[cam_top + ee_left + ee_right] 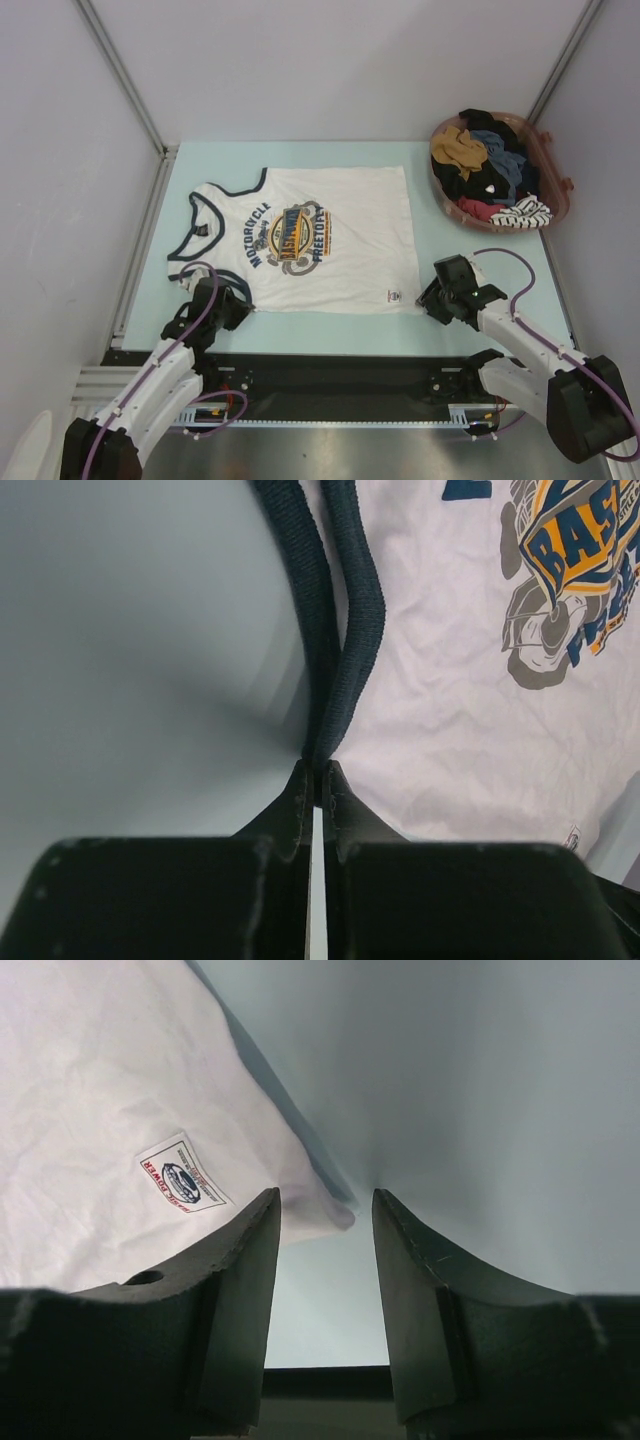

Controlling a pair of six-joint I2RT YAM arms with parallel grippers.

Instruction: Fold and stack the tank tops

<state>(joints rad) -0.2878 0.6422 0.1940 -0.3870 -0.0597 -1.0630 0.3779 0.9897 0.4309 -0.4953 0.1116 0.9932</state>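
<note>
The white tank top [320, 240] with navy trim and a printed logo lies flat on the pale table, neck to the left. My left gripper [222, 300] is shut on its near navy strap [330, 630] at the near left corner. My right gripper [432, 298] is open at the near right hem corner [325, 1215], which lies between the jaw tips; a small label [182, 1178] shows beside it. The slate grey-blue tank top cannot be told apart from the clothes in the basket.
A pink basket [555, 180] at the far right holds a jumble of black, mustard, red and striped clothes. Metal frame rails run along the table's left and right sides. White walls enclose the cell.
</note>
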